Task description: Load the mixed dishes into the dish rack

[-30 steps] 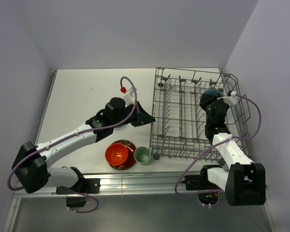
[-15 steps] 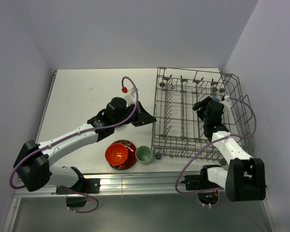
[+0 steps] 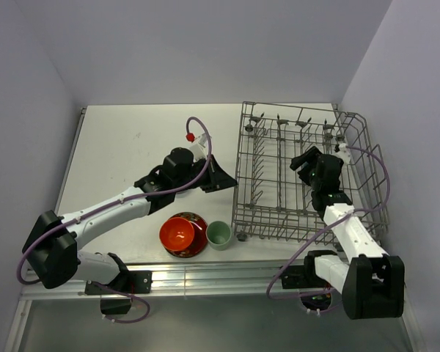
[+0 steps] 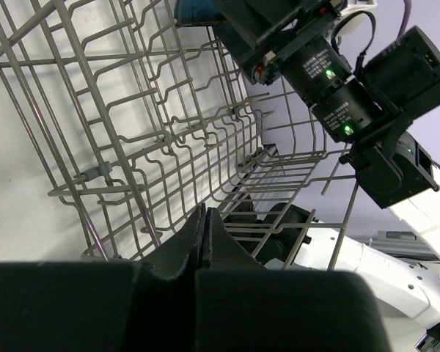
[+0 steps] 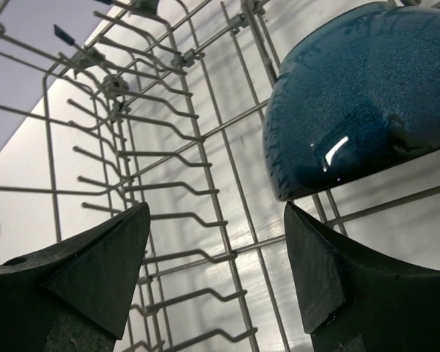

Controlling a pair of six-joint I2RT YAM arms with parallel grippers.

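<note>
Your right gripper (image 5: 216,220) stands with fingers apart inside the dish rack (image 3: 275,180); one blue bowl (image 5: 359,95) rests on the wires just beyond its right finger, not held (the arm hides it from above); your left gripper (image 3: 224,180) is pressed together, empty, beside the rack's left wall; near-left on the table (image 3: 125,139): one orange-red bowl (image 3: 177,233) on one red patterned plate (image 3: 200,224), and one pale green cup (image 3: 218,235) just right of them.
</note>
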